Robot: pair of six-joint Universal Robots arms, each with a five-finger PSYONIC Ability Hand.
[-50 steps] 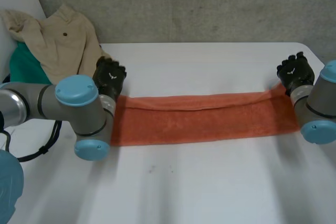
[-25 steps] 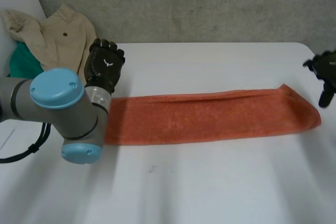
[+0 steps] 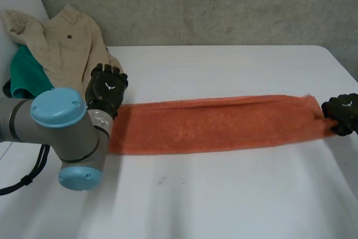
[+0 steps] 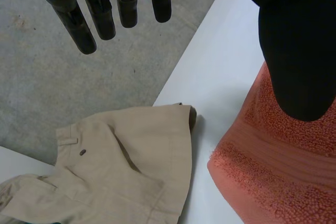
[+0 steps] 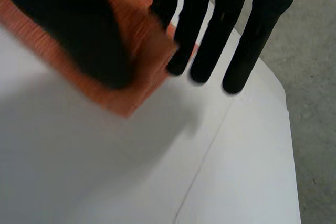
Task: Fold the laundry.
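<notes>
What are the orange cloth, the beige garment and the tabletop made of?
Orange towel: probably cotton terry, nubby looped pile with a flat woven band. Beige garment: smooth woven cloth, maybe cotton twill, with stitched seams. Table: smooth matte white, perhaps laminate; hard to tell.

No readable txt, labels or nos. on anything.

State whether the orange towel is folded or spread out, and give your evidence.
Folded: the orange towel lies as a long strip with an overlapping layer edge along its far side.
</notes>
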